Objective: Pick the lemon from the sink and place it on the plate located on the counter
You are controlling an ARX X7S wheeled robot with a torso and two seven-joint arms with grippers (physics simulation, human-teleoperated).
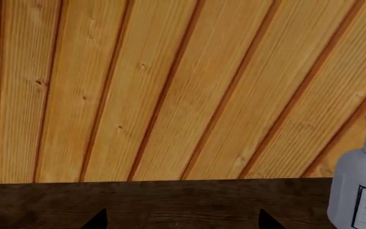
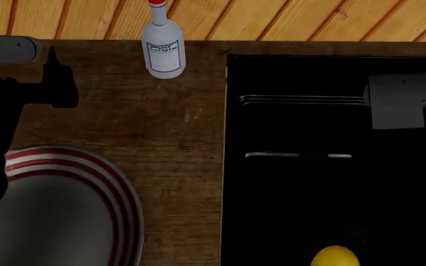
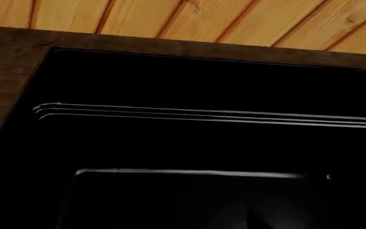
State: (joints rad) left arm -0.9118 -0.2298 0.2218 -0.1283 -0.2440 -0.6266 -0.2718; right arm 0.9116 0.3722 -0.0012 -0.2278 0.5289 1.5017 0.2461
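Here, the lemon [image 2: 336, 256] in the sink [image 2: 302, 183], well apart from the right gripper [image 2: 395, 102].

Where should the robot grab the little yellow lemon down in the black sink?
Probably across the middle of the small, smooth, bright yellow oval lemon, coming straight down from above. It lies low in the glossy black sink, so the sides are harder to reach, and its rounded skin could slip from a grip near one end.

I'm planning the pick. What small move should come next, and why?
Probably bring the right arm back toward the robot and down over the lemon: the lemon lies in the sink at the near edge of the head view, while that arm hangs over the far part.
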